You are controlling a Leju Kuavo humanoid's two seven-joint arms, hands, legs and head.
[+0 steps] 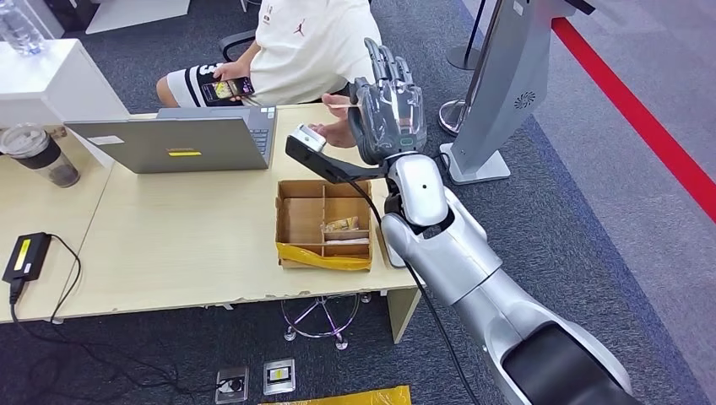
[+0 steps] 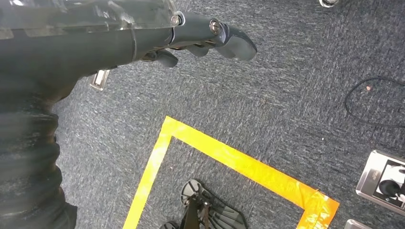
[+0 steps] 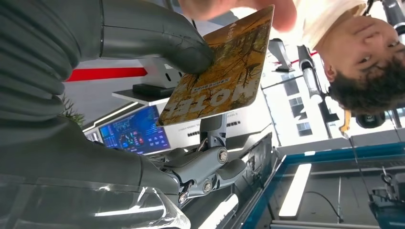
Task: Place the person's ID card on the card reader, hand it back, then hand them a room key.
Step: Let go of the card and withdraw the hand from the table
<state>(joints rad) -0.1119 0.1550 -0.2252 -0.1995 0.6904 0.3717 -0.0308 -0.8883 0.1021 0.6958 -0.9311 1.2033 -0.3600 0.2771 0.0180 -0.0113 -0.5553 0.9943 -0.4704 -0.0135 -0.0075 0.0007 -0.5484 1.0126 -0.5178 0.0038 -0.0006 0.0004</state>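
Observation:
My right hand (image 1: 390,105) is raised over the desk's far right corner, in front of a seated person (image 1: 304,42). In the right wrist view its thumb (image 3: 157,40) pinches an orange room key card (image 3: 224,71) printed "MOTEL". The person's fingers (image 3: 239,7) grip the card's far edge, so both of us hold it. From the head view the card (image 1: 338,105) shows edge-on between my hand and the person's hand (image 1: 333,132). My left hand (image 2: 210,38) hangs over the carpet with nothing in it, fingers stretched out. A black box with a yellow label (image 1: 25,253) lies at the desk's near left.
A divided cardboard box (image 1: 325,224) holding cards sits on the desk (image 1: 169,245) below my right hand. A laptop (image 1: 181,139) and a lidded cup (image 1: 38,152) stand at the back left. The person's other hand holds a phone (image 1: 226,89). A grey kiosk stand (image 1: 498,84) rises at the right.

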